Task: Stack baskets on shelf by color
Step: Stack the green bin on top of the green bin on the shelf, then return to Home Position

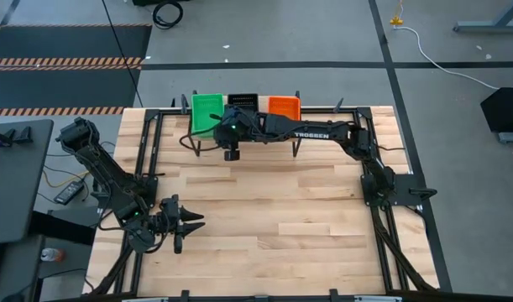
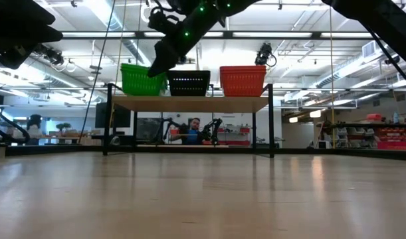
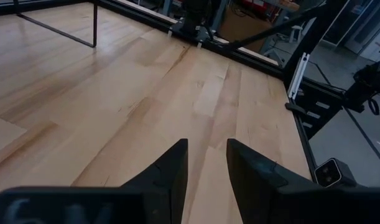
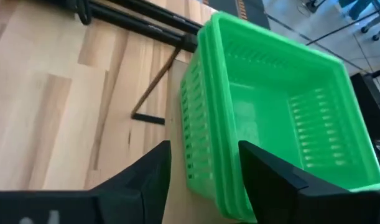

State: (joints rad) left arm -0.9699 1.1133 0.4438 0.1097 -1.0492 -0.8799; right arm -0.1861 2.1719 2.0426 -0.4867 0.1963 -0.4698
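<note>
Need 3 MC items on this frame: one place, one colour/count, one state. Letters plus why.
1. Where is the right gripper?
A. by the green basket stack at the shelf
B. over the orange stack
C. at the table's near edge

2. How many colour stacks stand on the shelf?
A. one
B. two
C. three

3. The left gripper is:
A. shut on a basket
B. holding nothing, jaws parted
C. on the shelf

Key: 1 A, the right wrist view shows the green stack just past its jaws. 2 C, green, black stack and orange stack stand side by side. 3 B, the left wrist view shows only bare tabletop between its jaws.
</note>
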